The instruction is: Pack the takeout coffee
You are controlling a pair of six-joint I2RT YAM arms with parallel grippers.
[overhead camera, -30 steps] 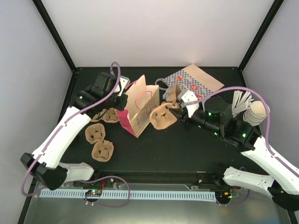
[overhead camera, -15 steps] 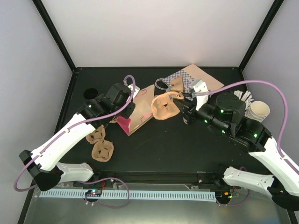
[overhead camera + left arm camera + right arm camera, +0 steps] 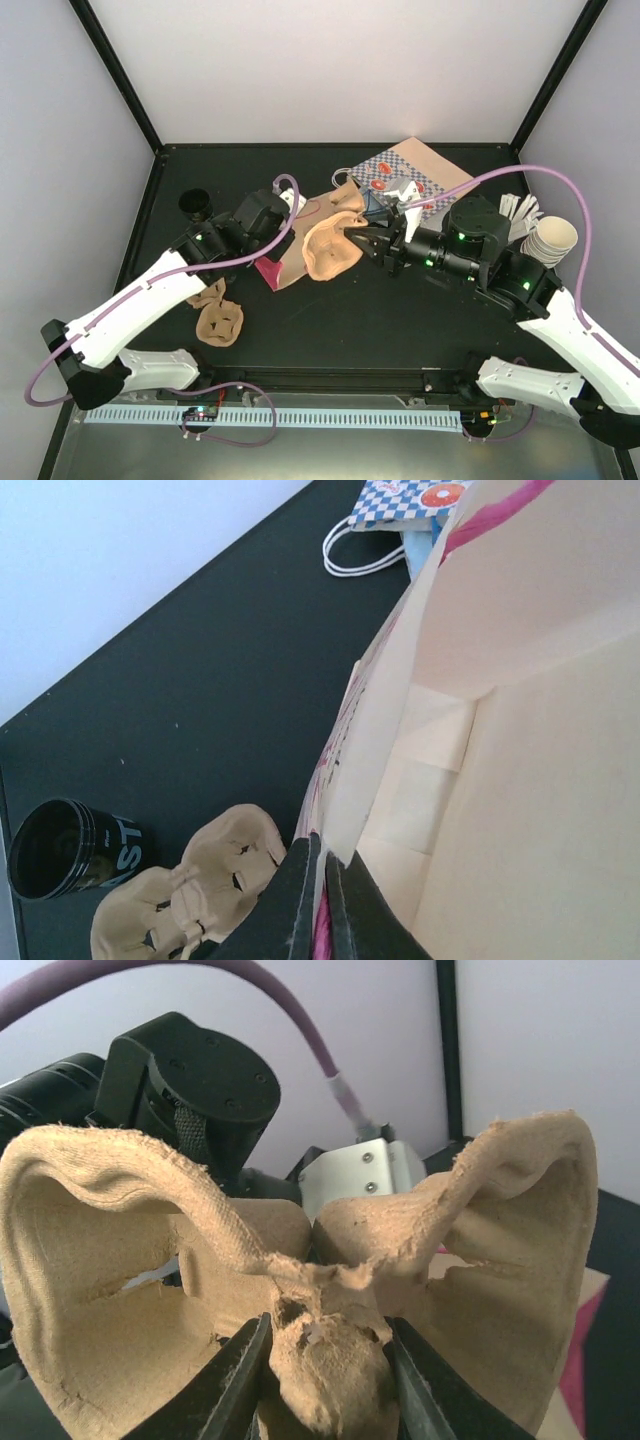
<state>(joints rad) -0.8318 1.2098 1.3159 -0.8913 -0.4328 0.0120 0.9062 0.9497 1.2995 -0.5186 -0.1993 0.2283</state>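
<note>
The left tool (image 3: 322, 885) is pinching shut on the rim of the pink bag (image 3: 530, 780), with one thin wall of the bag caught between its two fingers. The bag is leaning over on the counter (image 3: 400, 320) left of centre. Its mouth is gaping toward the right, and the left wrist view is looking straight into its pale cream inside.

The right tool (image 3: 325, 1385) is clamping the middle ridge of a brown pulp cup carrier (image 3: 328, 250), one finger pressing on each side of that ridge. The carrier's two cup wells are flaring out to either side in the right wrist view. From above, the carrier is hanging off the counter right at the bag's mouth and overlapping its right edge. I cannot tell whether any part of it is already inside.

A second pulp carrier (image 3: 218, 320) is lying flat on the counter near the left arm, on the near side of the bag. A small black cup (image 3: 194, 203) is standing at the far left, apart from the bag. A patterned paper bag (image 3: 425, 172) is lying flat at the far side, beyond the right tool. A stack of cream paper cups (image 3: 552, 240) is sitting at the right edge.

As for the takeout coffee, I cannot tell where it is standing, since none of these views is showing it clearly.
</note>
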